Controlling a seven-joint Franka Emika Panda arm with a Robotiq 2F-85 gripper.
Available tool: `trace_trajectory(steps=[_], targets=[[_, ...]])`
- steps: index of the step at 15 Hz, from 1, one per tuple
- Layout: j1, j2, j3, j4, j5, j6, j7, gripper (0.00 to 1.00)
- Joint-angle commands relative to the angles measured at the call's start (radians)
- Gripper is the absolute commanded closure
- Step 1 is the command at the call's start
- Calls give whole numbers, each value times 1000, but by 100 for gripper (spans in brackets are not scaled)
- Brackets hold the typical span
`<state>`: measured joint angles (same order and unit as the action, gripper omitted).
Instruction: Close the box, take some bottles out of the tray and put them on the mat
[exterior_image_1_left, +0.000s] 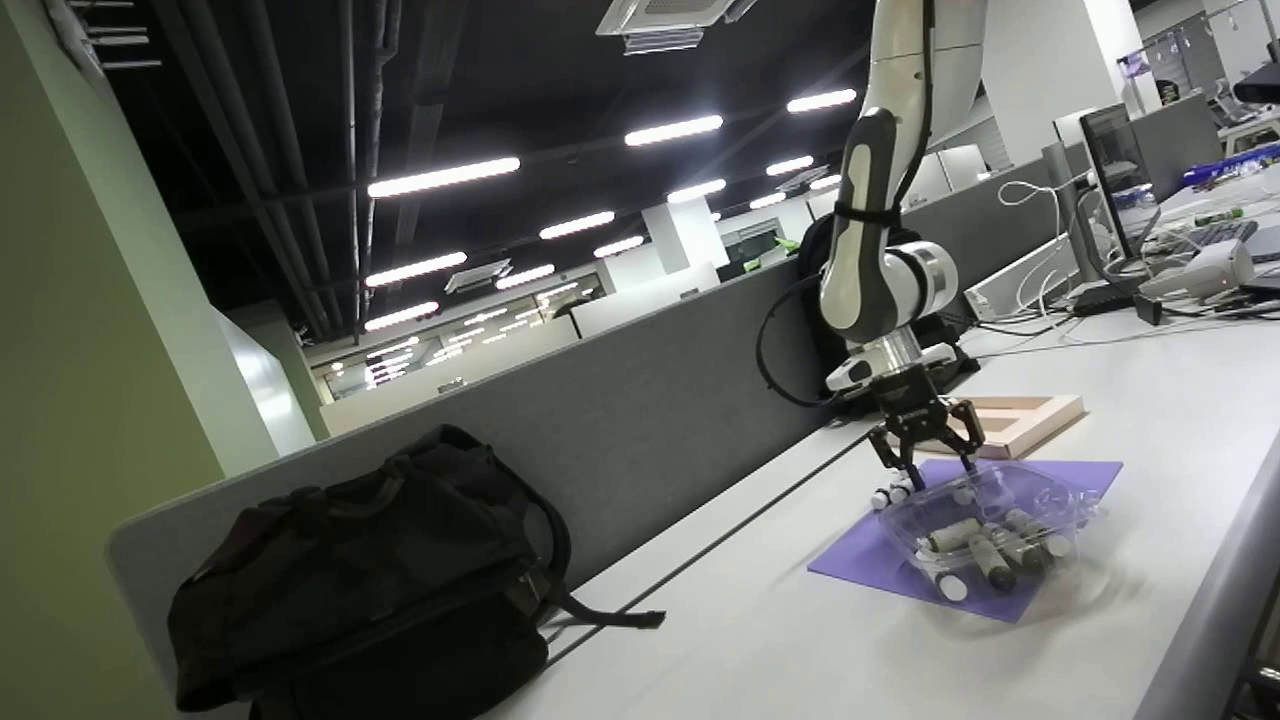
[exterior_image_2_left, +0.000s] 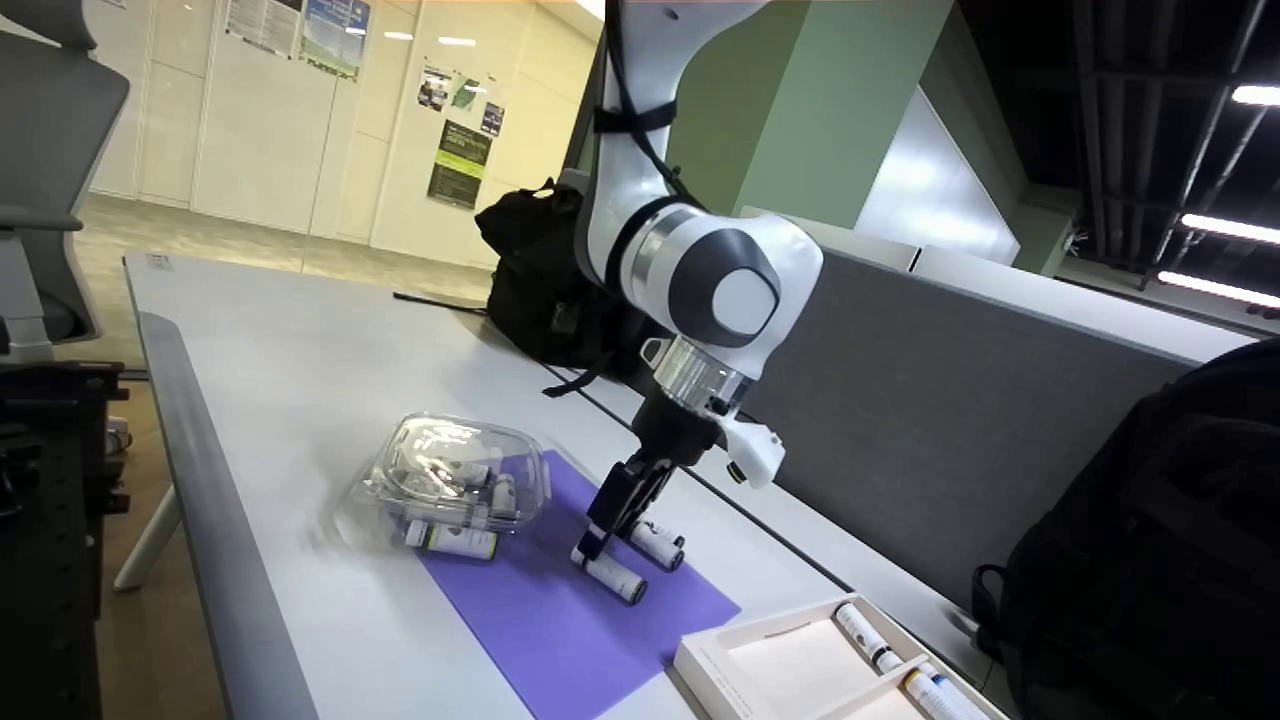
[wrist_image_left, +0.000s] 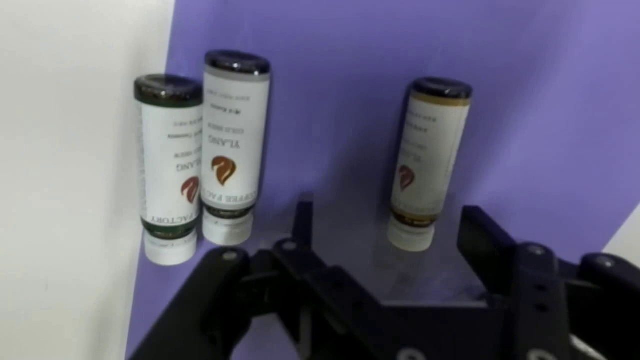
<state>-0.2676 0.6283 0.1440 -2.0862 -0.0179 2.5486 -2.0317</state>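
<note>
My gripper (wrist_image_left: 388, 212) is open and points down over the purple mat (wrist_image_left: 320, 100). In the wrist view a lying bottle (wrist_image_left: 432, 150) has its white cap between the fingers, with gaps on both sides. Two more bottles (wrist_image_left: 170, 165) (wrist_image_left: 235, 140) lie side by side at the mat's edge. Both exterior views show the gripper (exterior_image_1_left: 944, 476) (exterior_image_2_left: 596, 540) low at these bottles. The clear plastic tray (exterior_image_1_left: 900, 520) (exterior_image_2_left: 535, 465) holds several bottles. Another bottle (exterior_image_2_left: 460, 541) lies beside it on the mat. The tan box (exterior_image_1_left: 1045, 425) (exterior_image_2_left: 715, 670) is uncovered, with bottles in it.
A grey partition (exterior_image_1_left: 640, 430) runs along the back of the white table (exterior_image_1_left: 700, 620). A black backpack (exterior_image_1_left: 370, 590) leans near it, and another (exterior_image_2_left: 1150, 530) stands by the box. Cables and a monitor (exterior_image_1_left: 1120, 180) stand further along the table.
</note>
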Motion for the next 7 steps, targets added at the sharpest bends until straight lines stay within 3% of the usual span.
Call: trace_trajectory(steps=[1, 4, 5, 7], targets=[[-3, -72, 7, -2, 30, -55, -10, 0], [-2, -123, -4, 27, 53, -128, -9, 0], [16, -75, -13, 20, 44, -78, -10, 0], [18, -109, -19, 29, 54, -112, -11, 0]])
